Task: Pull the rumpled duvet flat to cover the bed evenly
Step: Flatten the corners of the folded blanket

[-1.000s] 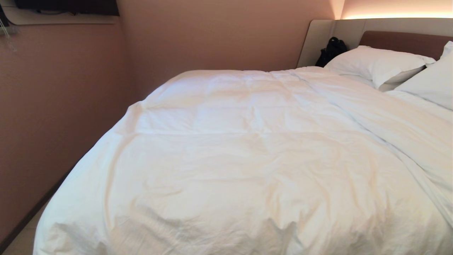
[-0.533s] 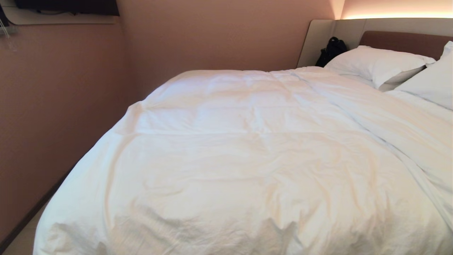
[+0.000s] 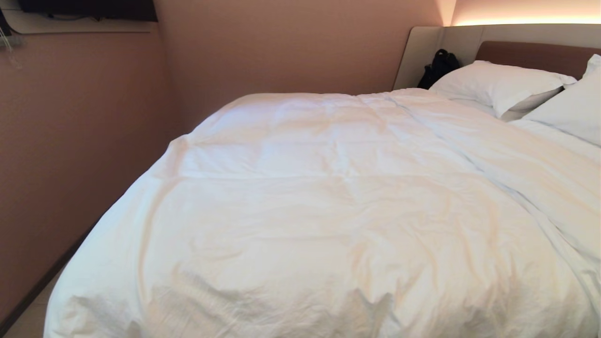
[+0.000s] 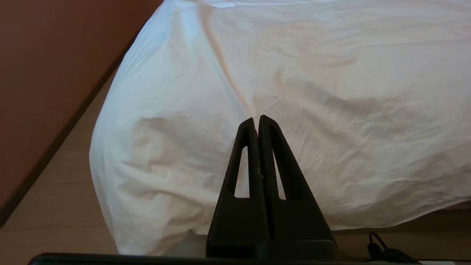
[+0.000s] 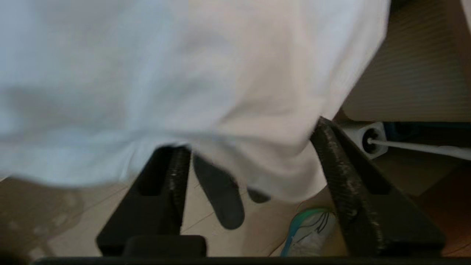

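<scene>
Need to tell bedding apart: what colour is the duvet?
Plain white, no pattern; the duvet shows best in the head view.

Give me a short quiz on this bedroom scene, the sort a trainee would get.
1. True or false: the left gripper is shut and holds nothing.
2. What hangs between the spread fingers of the right gripper? A) a pillow B) the duvet's edge C) a shoe
3. Fill in: the black bag sits against the ______, next to the pillows.

Key
1. True. Its fingers are pressed together in front of the duvet, gripping none of it.
2. B. The white cloth drapes between the open fingers.
3. Headboard.
</scene>
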Available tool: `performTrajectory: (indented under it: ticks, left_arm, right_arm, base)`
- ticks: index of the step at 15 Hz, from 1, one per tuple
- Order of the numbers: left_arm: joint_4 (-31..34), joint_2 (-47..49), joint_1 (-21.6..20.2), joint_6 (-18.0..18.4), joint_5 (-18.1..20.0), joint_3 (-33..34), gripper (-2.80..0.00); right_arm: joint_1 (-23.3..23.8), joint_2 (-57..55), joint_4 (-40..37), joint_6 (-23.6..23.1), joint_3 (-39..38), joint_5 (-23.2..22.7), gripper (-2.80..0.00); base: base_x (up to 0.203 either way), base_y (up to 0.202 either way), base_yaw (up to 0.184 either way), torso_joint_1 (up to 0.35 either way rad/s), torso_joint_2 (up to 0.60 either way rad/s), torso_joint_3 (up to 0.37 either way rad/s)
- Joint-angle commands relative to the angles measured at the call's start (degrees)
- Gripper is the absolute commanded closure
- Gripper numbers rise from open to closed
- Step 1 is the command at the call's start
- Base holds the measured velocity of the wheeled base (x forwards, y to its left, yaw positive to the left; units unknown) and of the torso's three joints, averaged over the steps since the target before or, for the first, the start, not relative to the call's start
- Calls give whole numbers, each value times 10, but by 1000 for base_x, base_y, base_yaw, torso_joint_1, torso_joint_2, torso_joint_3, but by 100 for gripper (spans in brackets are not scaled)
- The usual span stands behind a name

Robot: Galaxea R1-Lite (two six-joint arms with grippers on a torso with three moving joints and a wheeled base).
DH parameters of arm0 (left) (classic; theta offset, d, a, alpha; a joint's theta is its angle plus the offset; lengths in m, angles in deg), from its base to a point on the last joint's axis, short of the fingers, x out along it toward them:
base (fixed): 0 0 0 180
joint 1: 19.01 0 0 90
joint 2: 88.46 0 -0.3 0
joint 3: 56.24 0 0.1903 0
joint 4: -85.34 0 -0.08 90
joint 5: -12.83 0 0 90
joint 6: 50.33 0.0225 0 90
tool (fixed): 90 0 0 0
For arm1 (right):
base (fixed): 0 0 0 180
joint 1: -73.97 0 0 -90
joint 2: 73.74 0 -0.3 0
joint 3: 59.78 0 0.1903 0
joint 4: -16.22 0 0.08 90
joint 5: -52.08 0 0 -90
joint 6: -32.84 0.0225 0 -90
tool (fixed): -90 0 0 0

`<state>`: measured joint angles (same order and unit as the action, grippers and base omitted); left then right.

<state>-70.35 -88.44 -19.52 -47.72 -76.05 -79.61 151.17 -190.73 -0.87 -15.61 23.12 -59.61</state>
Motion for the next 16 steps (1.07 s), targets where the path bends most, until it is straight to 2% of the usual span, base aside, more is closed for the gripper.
performTrajectory:
  ticks: [1,4,6,8,12,13,14,16]
  left_arm:
    - [0,0,0,0,0,0,0]
    - [0,0,0,0,0,0,0]
    - [0,0,0,0,0,0,0]
    - [0,0,0,0,0,0,0]
    - [0,0,0,0,0,0,0]
    - [0,0,0,0,0,0,0]
    - [0,0,0,0,0,0,0]
    - [0,0,0,0,0,0,0]
  right_arm:
    - [0,53,-59,-36,-26,-37,-280]
    - [-1,110,-144,-57,-41,-60,-280]
    - [-6,171,-260,-69,-44,-66,-280]
    - [-15,216,-345,-74,-40,-70,-280]
    - [-33,222,-367,-61,-19,-79,-280]
    - [-33,223,-367,-60,-18,-81,0]
    - [-33,224,-367,-52,-12,-106,0]
    - [-33,222,-366,-47,-1,-108,0]
  base:
    - [0,0,0,0,0,0]
    - [0,0,0,0,0,0]
    - [0,0,0,0,0,0]
    - [0,0,0,0,0,0]
    - [0,0,0,0,0,0]
    - [0,0,0,0,0,0]
    - [0,0,0,0,0,0]
    - [0,0,0,0,0,0]
